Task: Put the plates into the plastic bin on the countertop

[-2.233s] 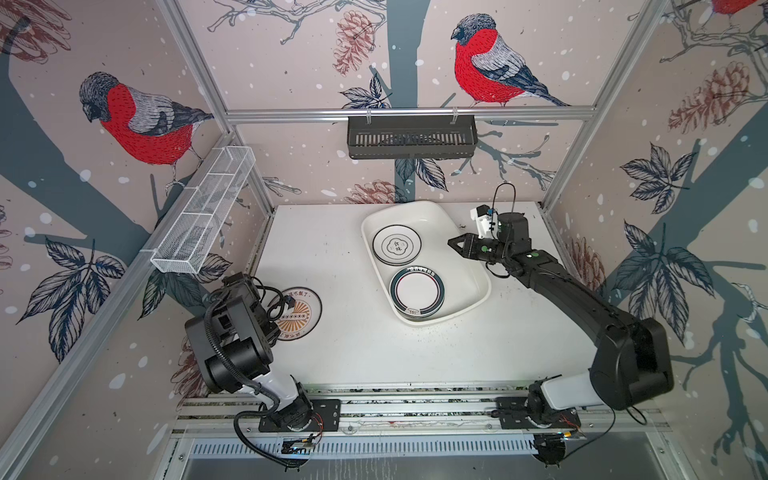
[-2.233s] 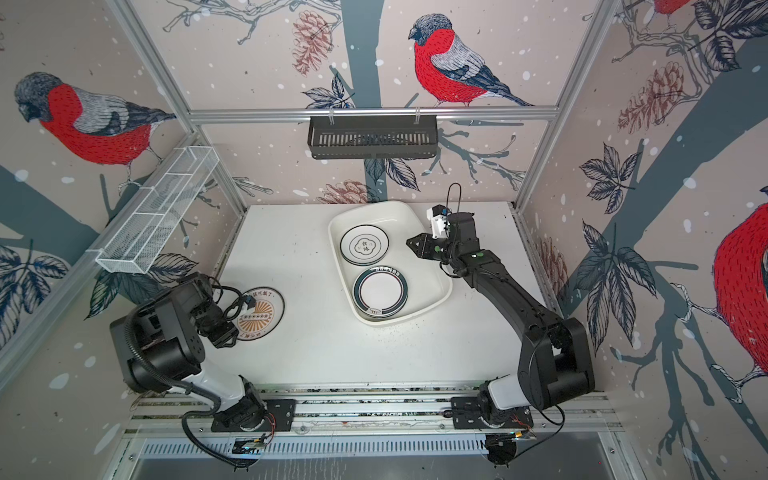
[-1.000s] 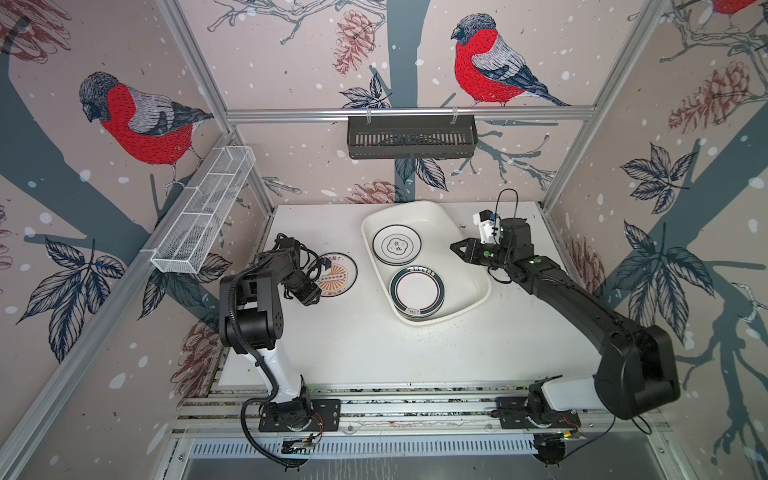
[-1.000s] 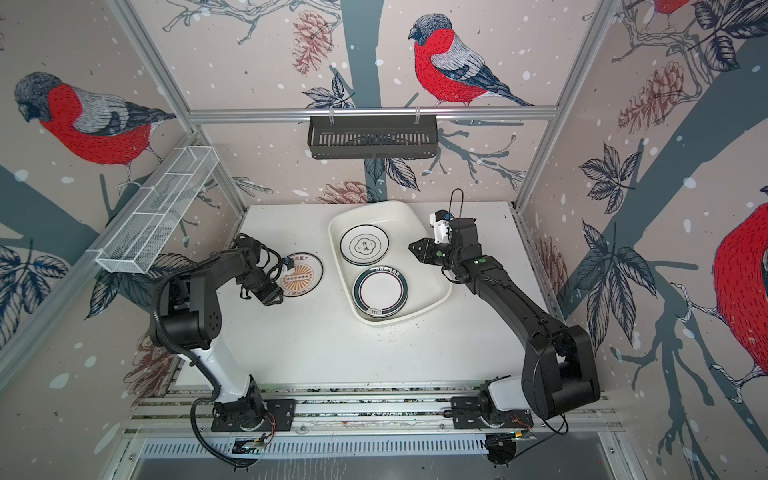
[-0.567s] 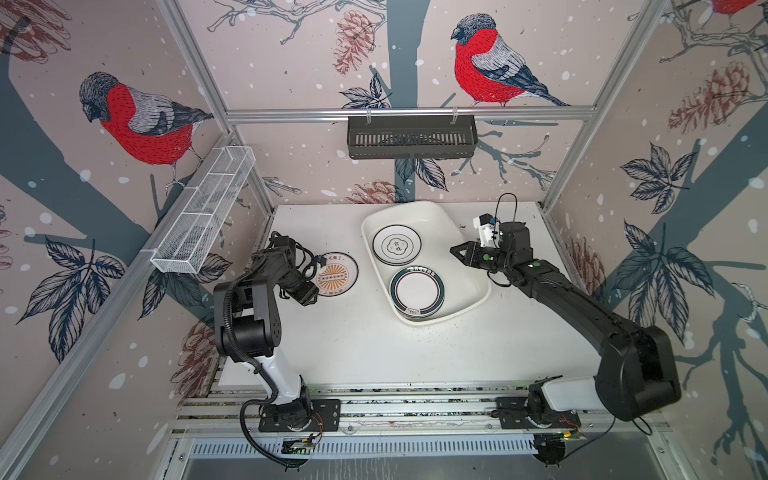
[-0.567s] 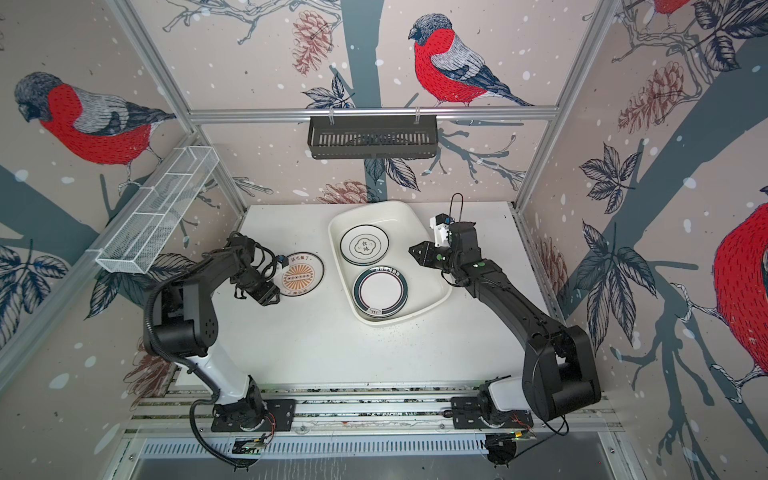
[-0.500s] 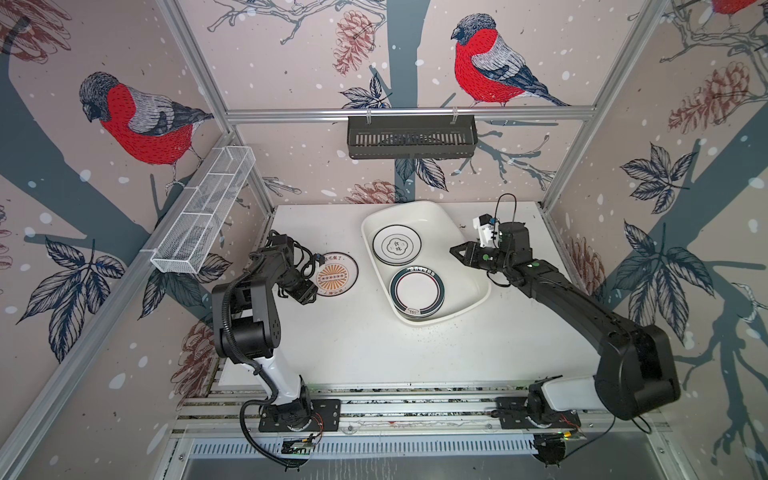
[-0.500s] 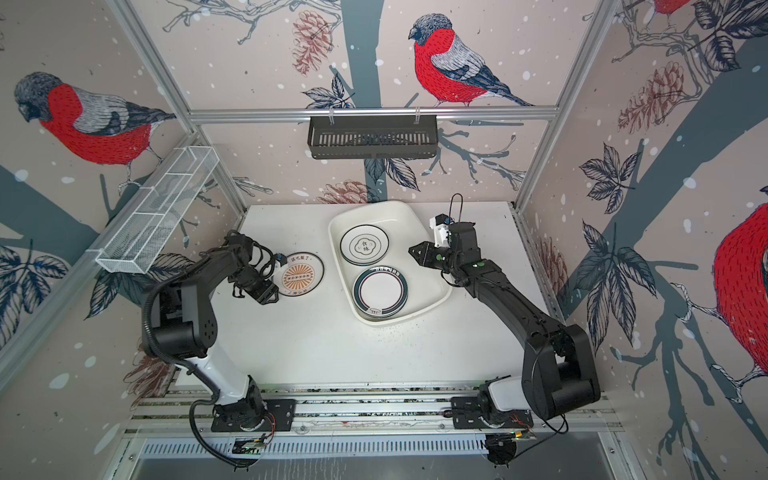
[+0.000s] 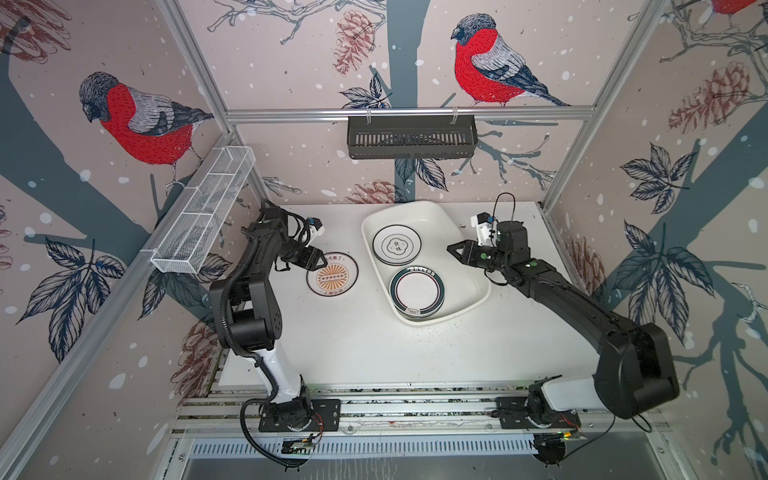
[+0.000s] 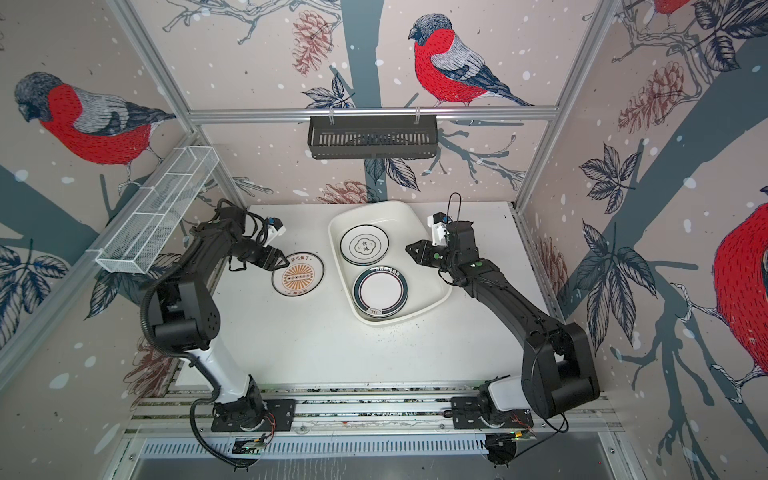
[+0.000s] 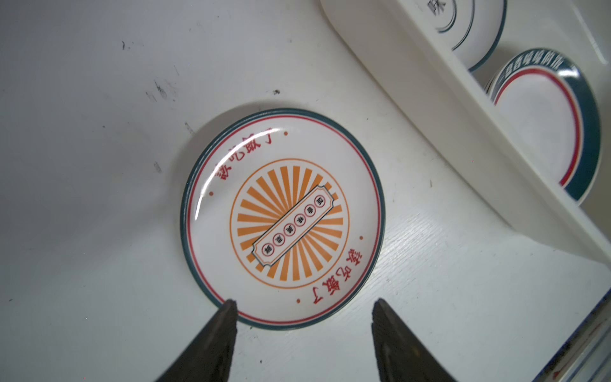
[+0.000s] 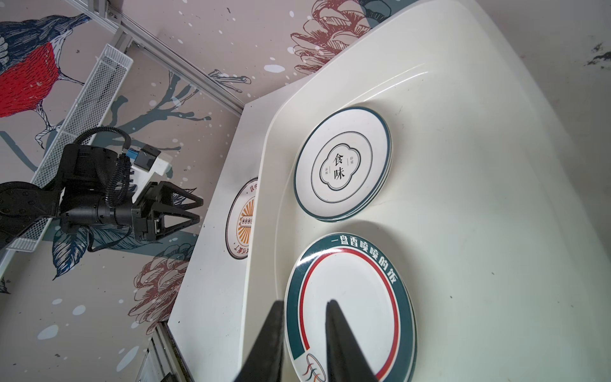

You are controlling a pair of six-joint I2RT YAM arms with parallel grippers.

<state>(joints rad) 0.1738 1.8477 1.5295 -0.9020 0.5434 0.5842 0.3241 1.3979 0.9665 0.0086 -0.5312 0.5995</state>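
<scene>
The left wrist view shows the left end effector [image 11: 304,302] wide open and empty, both fingertips well above the sunburst plate [image 11: 282,220] on the counter [image 11: 99,132] beside the bin [image 11: 463,132]. The right wrist view reveals the right end effector's [image 12: 305,302] narrow, empty gap over the bin, where the banded plate [image 12: 347,307] lies.

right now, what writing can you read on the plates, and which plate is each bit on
"食味": centre of the emblem plate in the plastic bin; the tiny characters beside it are too small to read.
"一盘香喷喷的饭": dark rim of the banded plate.
"該吃飯了": red, twice, on the sunburst plate on the countertop; its circled banner characters are too small to read.
</scene>
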